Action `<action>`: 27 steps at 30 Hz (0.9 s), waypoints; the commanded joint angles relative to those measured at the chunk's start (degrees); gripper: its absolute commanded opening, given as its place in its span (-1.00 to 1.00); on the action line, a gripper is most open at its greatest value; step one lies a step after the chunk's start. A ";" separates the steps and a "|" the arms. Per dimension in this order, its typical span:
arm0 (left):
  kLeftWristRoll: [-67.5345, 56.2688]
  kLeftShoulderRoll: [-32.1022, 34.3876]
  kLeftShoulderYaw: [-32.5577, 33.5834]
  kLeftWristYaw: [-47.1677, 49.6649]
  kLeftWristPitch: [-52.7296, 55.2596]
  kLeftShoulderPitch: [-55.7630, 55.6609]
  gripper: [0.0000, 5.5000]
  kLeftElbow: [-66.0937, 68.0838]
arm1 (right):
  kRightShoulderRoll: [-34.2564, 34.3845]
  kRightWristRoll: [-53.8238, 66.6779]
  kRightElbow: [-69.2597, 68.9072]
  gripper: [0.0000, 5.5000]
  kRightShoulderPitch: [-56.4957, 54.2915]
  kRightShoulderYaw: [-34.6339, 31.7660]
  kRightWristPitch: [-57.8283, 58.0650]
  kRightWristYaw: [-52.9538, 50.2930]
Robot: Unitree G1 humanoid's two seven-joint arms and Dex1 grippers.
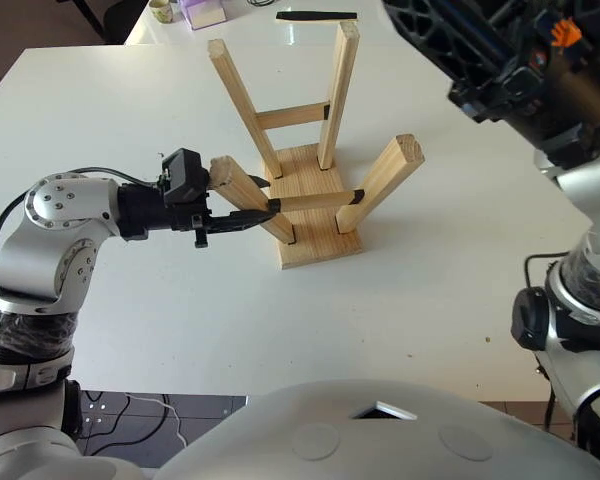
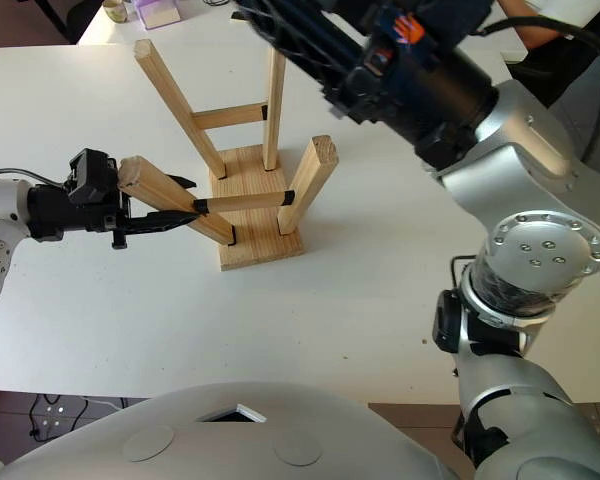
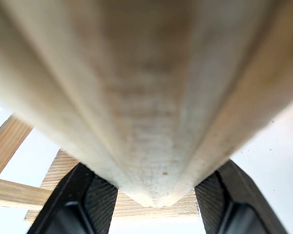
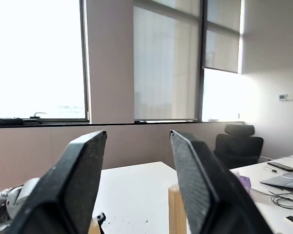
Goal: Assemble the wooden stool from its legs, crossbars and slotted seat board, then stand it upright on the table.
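The wooden stool stands upside down on the white table (image 1: 130, 300), with its seat board (image 1: 320, 245) flat and its legs pointing up. Crossbars (image 1: 292, 116) (image 1: 315, 202) join the legs in pairs. My left gripper (image 1: 255, 217) is shut on the near-left leg (image 1: 242, 190), close to its top end. In the left wrist view that leg (image 3: 146, 97) runs between the black fingers (image 3: 100, 200). My right gripper (image 4: 136, 180) is open and holds nothing, raised above the far-right leg (image 1: 338, 95), whose top end (image 4: 177, 209) shows just below its fingers (image 4: 78, 180).
A cup (image 1: 161, 10), a purple box (image 1: 202, 12) and a flat black object (image 1: 316, 16) lie at the table's far edge. My right arm (image 1: 500, 60) crosses high over the back right. Bare tabletop surrounds the stool.
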 commanded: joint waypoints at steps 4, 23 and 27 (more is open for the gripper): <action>1.89 0.29 -1.41 5.75 4.20 4.25 -0.26 -5.54 | -5.28 -25.75 -5.29 -0.52 1.84 20.82 0.77 -4.69; 1.21 -1.13 -2.83 14.87 9.37 4.12 -0.26 -9.89 | -7.63 -49.72 5.65 -1.00 16.28 43.46 0.68 1.98; 1.65 -0.77 -3.99 15.46 10.78 2.31 -0.26 -9.95 | -5.19 -50.89 6.99 -1.00 16.30 43.19 1.48 2.83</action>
